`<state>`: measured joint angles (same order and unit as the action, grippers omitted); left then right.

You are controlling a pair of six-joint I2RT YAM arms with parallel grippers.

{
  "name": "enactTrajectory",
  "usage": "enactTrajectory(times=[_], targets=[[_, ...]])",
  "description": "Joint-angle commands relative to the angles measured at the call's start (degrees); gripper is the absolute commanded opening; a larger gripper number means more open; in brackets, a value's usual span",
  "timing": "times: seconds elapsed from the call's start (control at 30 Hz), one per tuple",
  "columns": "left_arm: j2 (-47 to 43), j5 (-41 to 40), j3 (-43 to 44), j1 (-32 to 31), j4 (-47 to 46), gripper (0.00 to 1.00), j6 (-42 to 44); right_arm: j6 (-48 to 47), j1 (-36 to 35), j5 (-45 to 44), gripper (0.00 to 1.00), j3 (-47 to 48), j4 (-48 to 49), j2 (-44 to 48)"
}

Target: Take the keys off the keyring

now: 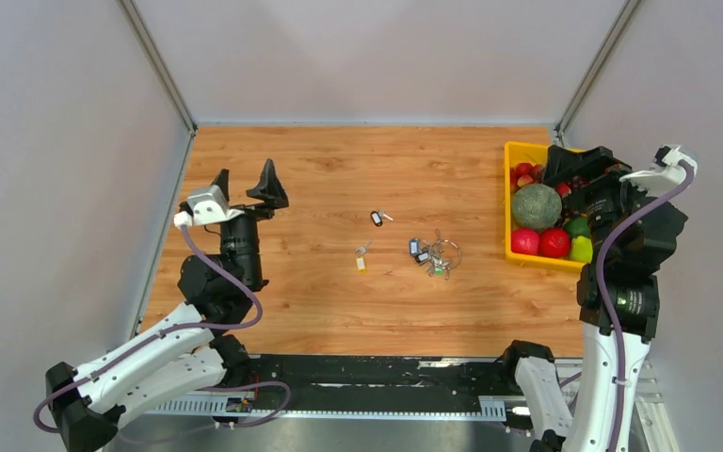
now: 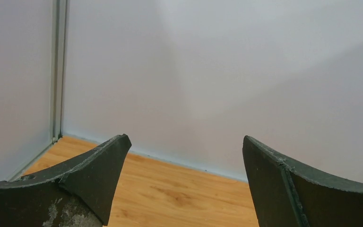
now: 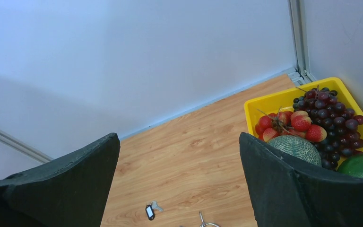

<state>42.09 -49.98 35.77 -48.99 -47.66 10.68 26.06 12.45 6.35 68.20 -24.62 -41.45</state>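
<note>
The keyring [image 1: 449,252] lies flat near the middle of the wooden table, with a cluster of keys [image 1: 425,254] with blue, black and green tags at its left side. A key with a black tag [image 1: 377,218] lies apart, up and to the left, and shows again in the right wrist view [image 3: 150,211]. A key with a yellow tag [image 1: 361,263] lies apart on the left. My left gripper [image 1: 245,184] [image 2: 184,138] stands open and empty, raised at the table's left. My right gripper [image 1: 579,179] [image 3: 178,135] is open and empty above the yellow bin. Only the keyring's top edge [image 3: 204,223] shows there.
A yellow bin [image 1: 511,202] [image 3: 274,98] at the right holds a melon [image 1: 537,206], red and green fruit, strawberries and grapes [image 3: 331,118]. White walls enclose the table on three sides. Bare wood lies between the keys and both arms.
</note>
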Motion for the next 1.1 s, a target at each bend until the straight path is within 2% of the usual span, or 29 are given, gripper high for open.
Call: enactTrajectory(times=[0.0,0.1,0.3,0.33,0.4,0.5,0.53,0.6,0.67,0.87,0.97,1.07], targets=[[-0.3,2.3,-1.4,0.1,-2.3,1.0,-0.4,-0.4,-0.2,1.2,1.0,-0.4,0.5,-1.3],[-0.5,5.8,-1.7,0.1,-1.0,1.0,1.8,1.2,-0.2,-0.5,1.0,-1.5,0.3,-1.4],[-1.1,19.7,-2.9,0.1,5.5,1.0,4.3,8.3,-0.1,-14.8,1.0,-5.6,-3.6,1.7],[-0.8,21.3,-1.6,0.1,9.3,1.0,4.5,8.0,-0.2,-14.0,0.99,-6.9,-2.9,2.7],[0.7,30.2,0.9,0.1,16.7,1.0,6.0,6.8,-0.1,-9.4,0.93,-9.2,-1.7,3.7],[3.8,39.7,4.6,0.1,30.4,1.0,10.4,5.3,-0.1,-0.1,0.94,-12.8,-1.6,2.9],[4.3,43.6,5.9,0.1,32.7,1.0,11.4,4.2,-0.3,2.5,0.93,-13.9,-1.7,2.1],[5.5,45.6,6.9,0.0,36.3,1.0,12.7,2.1,-1.7,4.7,0.88,-16.5,-2.7,0.2],[6.0,45.2,7.0,0.1,37.0,1.0,12.8,0.0,-5.4,2.8,0.84,-19.6,-3.1,-2.1],[5.0,43.9,6.3,0.1,36.4,1.0,13.7,0.4,-28.8,-11.6,0.8,-24.8,-0.6,-13.4],[4.9,43.7,6.0,0.1,36.0,1.0,14.0,0.7,-35.6,-16.1,0.74,-24.7,0.7,-18.5],[4.9,44.0,6.0,0.0,35.9,1.0,14.0,0.2,-38.7,-18.1,0.64,-25.4,3.8,-23.0]])
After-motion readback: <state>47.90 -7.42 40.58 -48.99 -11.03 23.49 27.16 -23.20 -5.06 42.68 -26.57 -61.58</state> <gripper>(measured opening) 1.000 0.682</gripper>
